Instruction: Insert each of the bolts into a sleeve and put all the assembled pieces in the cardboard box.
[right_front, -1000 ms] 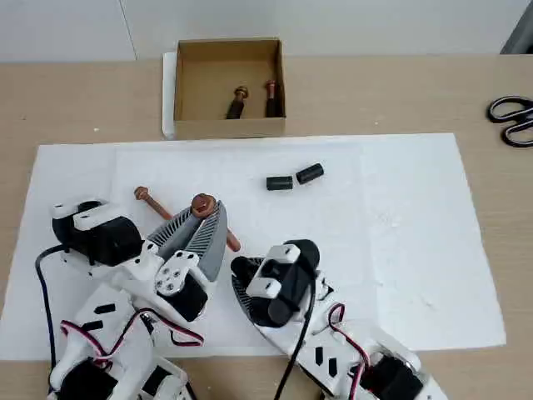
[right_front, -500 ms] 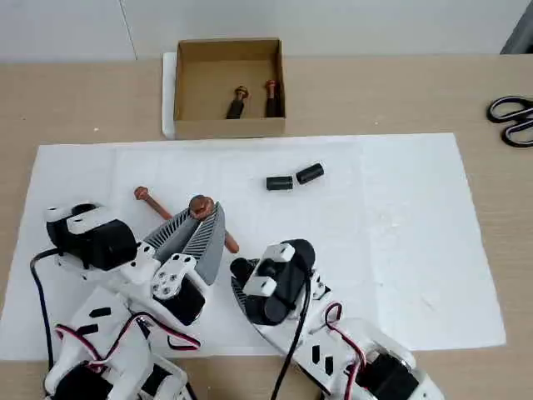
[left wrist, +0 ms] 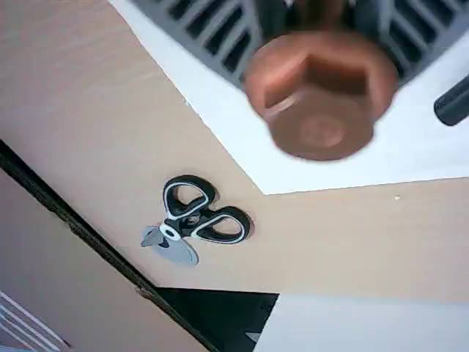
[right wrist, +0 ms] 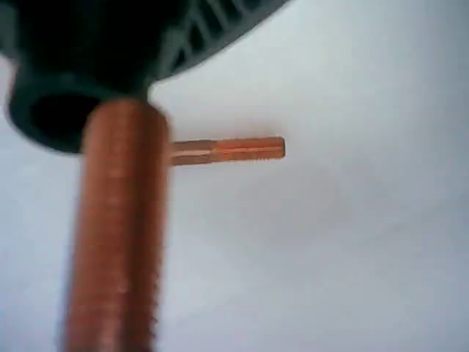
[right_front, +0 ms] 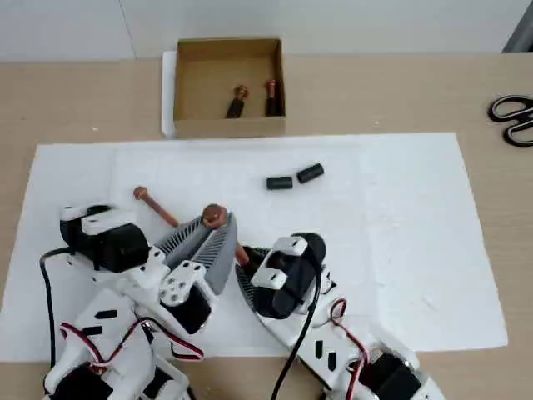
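Note:
My left gripper (right_front: 213, 225) is shut on a copper bolt (right_front: 215, 217) just below its head (left wrist: 319, 95). The threaded shaft (right wrist: 121, 227) slants down toward my right gripper (right_front: 245, 267). That gripper is shut on a black sleeve (right wrist: 44, 110), and the shaft's tip lies at the sleeve's open end. A second bolt (right_front: 154, 206) lies loose on the white paper beside the left arm, its shaft (right wrist: 231, 150) visible beyond the sleeve. Two loose black sleeves (right_front: 280, 182) (right_front: 310, 173) lie mid-paper. The cardboard box (right_front: 187, 83) at the back holds two assembled pieces (right_front: 236, 102) (right_front: 271, 97).
The white paper sheet (right_front: 400, 233) covers most of the wooden table. Black-handled scissors (right_front: 512, 117) lie at the far right edge of the table, also in the left wrist view (left wrist: 194, 220). Both arm bases crowd the near edge.
My left gripper has carried the bolt down and to the right. The right gripper with the sleeve has shifted up to meet the bolt's shaft.

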Controlling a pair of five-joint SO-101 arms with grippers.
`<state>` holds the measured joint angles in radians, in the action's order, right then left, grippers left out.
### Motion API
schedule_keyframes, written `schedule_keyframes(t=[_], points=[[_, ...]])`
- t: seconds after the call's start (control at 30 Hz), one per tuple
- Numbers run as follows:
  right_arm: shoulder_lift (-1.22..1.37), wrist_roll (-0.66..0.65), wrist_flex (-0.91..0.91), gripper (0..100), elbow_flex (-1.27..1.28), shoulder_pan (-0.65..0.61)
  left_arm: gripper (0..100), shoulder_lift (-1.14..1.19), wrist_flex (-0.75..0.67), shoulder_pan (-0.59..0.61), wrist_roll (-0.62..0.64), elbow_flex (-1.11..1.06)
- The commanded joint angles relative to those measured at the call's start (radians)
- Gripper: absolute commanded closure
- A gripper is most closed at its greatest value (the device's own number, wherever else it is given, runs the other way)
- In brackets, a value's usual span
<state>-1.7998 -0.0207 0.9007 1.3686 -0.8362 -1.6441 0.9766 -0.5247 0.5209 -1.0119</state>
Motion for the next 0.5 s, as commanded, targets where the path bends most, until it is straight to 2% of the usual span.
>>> schedule_keyframes(t=[0.0, 0.23, 0.47], points=[[-0.01, 0.003, -0.027, 99.5, -0.015, 0.008, 99, -0.008, -0.002, -0.006, 0.005, 0.038], [-0.01, 0.005, 0.035, 99.5, -0.057, 0.008, 99, -0.008, -0.003, 0.048, 0.003, 0.039], [-0.01, 0.006, 0.036, 99.5, -0.078, 0.008, 99, -0.008, -0.003, 0.048, 0.008, 0.012]])
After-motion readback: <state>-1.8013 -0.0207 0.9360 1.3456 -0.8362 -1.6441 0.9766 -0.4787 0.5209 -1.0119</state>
